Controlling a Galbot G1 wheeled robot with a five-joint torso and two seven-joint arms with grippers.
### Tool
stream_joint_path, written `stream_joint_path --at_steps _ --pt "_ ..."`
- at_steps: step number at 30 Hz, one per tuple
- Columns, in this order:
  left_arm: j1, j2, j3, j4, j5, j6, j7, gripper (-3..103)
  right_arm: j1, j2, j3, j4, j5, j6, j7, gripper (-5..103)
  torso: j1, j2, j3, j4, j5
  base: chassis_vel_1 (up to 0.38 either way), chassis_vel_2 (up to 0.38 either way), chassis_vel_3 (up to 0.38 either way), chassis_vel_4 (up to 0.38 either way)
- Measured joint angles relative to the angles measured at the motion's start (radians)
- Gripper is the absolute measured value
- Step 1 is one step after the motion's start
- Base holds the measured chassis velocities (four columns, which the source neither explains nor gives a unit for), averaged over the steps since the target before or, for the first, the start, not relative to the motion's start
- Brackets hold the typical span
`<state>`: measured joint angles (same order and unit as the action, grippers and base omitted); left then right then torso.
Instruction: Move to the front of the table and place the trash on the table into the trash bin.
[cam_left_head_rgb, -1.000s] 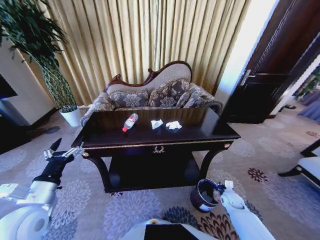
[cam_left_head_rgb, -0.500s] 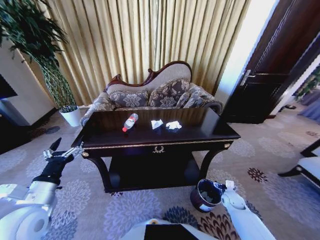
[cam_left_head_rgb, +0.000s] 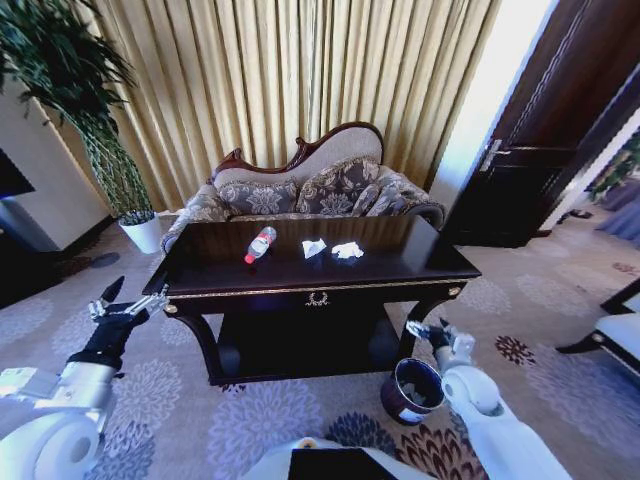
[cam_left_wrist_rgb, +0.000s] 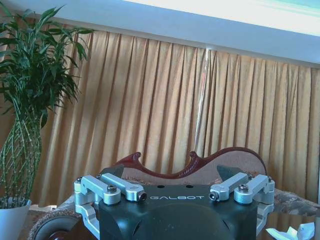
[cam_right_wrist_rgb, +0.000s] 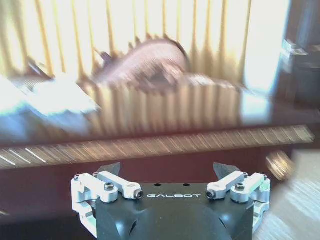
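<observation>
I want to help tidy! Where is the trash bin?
In the head view, the trash bin sits on the carpet by the table's front right leg, below the right gripper.

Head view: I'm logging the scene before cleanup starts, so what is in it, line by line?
table: one, dark wood, centre
bottle: one, clear, red label, lying on table
paper wads: two, white, on table beside bottle
bin: one, dark, on carpet by table's right front leg
sofa: one, patterned, behind table
plant: one, green, white pot, far left
left hand: open, off table's left corner
right hand: open, above bin
</observation>
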<state>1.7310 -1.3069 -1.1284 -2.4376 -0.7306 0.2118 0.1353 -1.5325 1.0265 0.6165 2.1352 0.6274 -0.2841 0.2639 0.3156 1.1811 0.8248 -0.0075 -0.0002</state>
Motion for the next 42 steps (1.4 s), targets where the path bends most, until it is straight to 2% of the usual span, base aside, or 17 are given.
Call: stream_joint_path --at_steps 2,4,8,42 --pt "0.0 0.0 -0.001 0.0 -0.001 0.0 0.0 100 -0.011 -0.009 0.0 0.06 0.023 -0.008 0.004 100 0.0 0.0 0.0 0.0001 -0.0001 0.0 0.0 0.0 0.0" --pt "0.002 -0.001 -0.005 0.0 -0.004 0.0 0.0 100 -0.038 -0.03 -0.005 0.217 0.07 -0.025 0.022 100 0.0 0.0 0.0 0.0002 -0.0001 0.0 0.0 0.0 0.0" --pt "0.009 -0.003 -0.007 -0.006 -0.005 0.0 0.0 100 -0.067 -0.048 -0.005 0.327 0.099 -0.035 0.032 100 0.0 0.0 0.0 0.0001 0.0 0.0 0.0 0.0 0.0" --pt "0.018 -0.006 -0.026 -0.019 -0.006 -0.001 0.007 100 -0.09 -0.058 -0.003 0.353 0.112 -0.038 0.034 100 0.0 0.0 0.0 0.0001 0.0001 0.0 0.0 0.0 0.0"
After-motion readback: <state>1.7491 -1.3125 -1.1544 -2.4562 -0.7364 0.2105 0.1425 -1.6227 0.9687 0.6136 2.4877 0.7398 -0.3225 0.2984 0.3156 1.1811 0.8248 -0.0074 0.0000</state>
